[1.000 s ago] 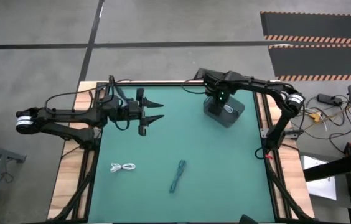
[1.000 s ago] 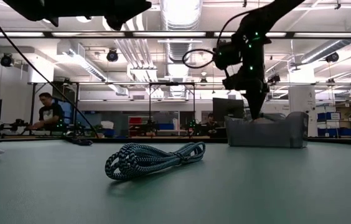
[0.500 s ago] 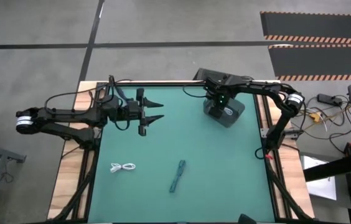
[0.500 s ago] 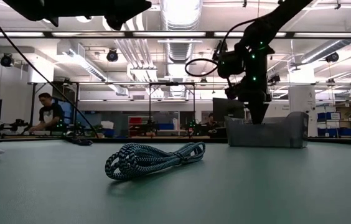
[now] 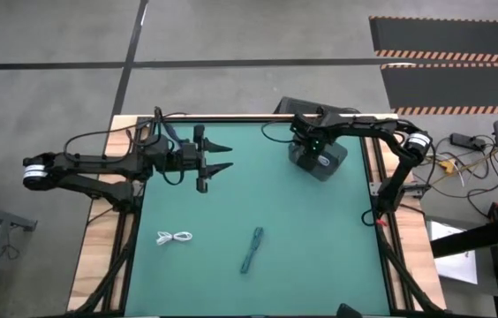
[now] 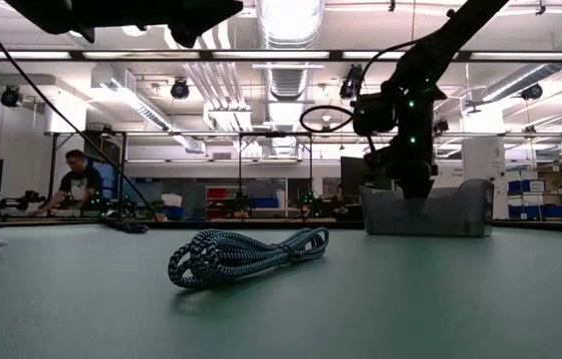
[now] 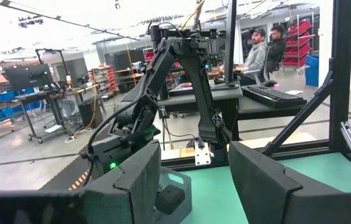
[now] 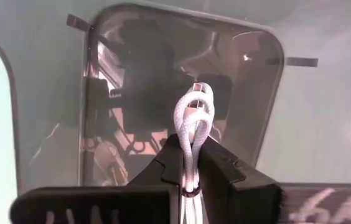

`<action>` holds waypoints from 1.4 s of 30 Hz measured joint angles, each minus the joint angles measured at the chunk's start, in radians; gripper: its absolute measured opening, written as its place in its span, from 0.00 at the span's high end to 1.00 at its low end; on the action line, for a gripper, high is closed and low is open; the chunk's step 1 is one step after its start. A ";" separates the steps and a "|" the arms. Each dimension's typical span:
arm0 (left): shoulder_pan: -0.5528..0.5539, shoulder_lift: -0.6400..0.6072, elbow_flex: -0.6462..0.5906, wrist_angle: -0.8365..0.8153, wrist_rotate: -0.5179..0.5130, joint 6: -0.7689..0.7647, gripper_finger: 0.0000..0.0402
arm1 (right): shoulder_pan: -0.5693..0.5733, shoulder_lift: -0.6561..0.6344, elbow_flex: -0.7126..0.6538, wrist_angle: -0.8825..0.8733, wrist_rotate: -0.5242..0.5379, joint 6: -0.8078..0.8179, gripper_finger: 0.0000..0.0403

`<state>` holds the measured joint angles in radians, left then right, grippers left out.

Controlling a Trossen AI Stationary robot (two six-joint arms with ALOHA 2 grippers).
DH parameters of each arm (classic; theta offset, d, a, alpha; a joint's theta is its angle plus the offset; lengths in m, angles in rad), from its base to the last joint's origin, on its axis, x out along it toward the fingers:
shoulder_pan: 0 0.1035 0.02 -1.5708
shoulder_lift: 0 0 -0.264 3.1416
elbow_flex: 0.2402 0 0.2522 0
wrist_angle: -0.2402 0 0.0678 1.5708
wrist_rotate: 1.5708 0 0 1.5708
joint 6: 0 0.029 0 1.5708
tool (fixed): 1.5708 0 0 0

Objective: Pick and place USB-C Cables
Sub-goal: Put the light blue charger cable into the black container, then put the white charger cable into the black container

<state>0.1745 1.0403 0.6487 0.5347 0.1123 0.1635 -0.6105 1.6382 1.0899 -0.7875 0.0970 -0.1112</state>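
Seen only from the right wrist: right gripper [image 8: 191, 163] clamped on a white cable [image 8: 193, 121], its loop sticking out past the fingertips, directly over the grey bin [image 8: 259, 93]. From above, merely the arm over the bin [image 5: 330, 162] at the far right of the green table [image 5: 311, 238], the grip itself hidden. Also from above: second white cable [image 5: 175, 237] near the left front, teal cable [image 5: 252, 248] mid-front, well apart. Left gripper [image 5: 222, 158] spread open, empty, above the table's far left. Level with the tabletop: teal cable [image 6: 246, 255] close, bin [image 6: 428, 211] behind.
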 joint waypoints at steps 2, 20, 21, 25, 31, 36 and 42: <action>0.000 0.000 0.000 0.001 0.000 0.000 0.57 | -0.001 0.000 -0.005 0.010 0.000 -0.009 0.94; 0.000 0.003 -0.001 0.000 0.000 -0.007 0.57 | -0.010 0.000 0.054 -0.010 0.000 -0.005 0.69; 0.000 0.003 -0.001 -0.001 0.000 -0.020 0.57 | -0.010 -0.001 0.063 -0.022 0.000 -0.005 0.69; 0.000 0.003 -0.001 -0.015 0.000 -0.053 0.57 | -0.010 -0.009 0.102 -0.077 0.000 0.006 0.68; 0.000 0.004 -0.015 -0.093 0.000 -0.147 0.57 | 0.006 -0.083 0.105 -0.076 0.000 0.024 0.70; 0.000 0.007 -0.018 -0.189 -0.015 -0.258 0.57 | 0.036 -0.178 0.083 -0.045 0.002 0.049 0.73; 0.000 0.007 -0.018 -0.348 -0.049 -0.404 0.57 | 0.095 -0.317 0.029 0.051 0.001 0.076 0.77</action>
<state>0.1745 1.0473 0.6304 0.1872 0.0635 -0.2410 -0.5151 1.3214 1.1188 -0.7366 0.0981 -0.0355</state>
